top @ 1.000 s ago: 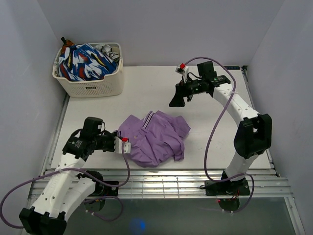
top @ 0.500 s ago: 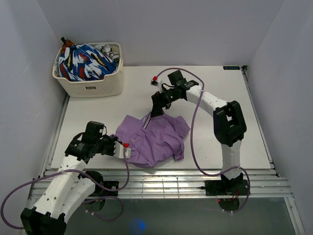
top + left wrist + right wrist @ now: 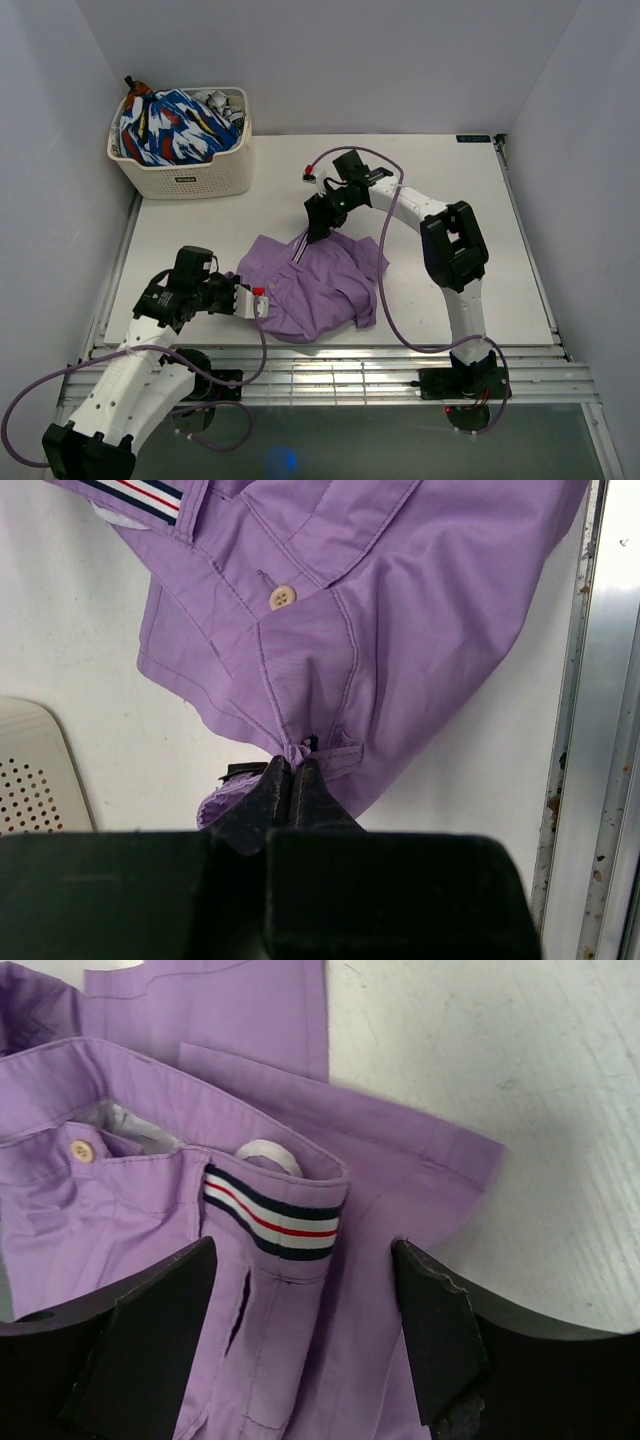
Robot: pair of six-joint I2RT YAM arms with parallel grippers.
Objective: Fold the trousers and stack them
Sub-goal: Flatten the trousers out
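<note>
trousers [image 3: 318, 282] bunched | left claw [image 3: 262, 300] at their left edge | right claw [image 3: 316, 228] over far edge

I see lilac trousers [image 3: 320, 285] with a navy, white and red striped waistband [image 3: 275, 1222], and a cream basket [image 3: 190, 178] holding a blue-white-red patterned garment [image 3: 175, 128].

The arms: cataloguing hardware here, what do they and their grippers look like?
The left arm and right arm have white shells, black joints and a looping purple cable each. A white block with a red tip sits by each wrist. The left gripper and right gripper have black fingers.
</note>
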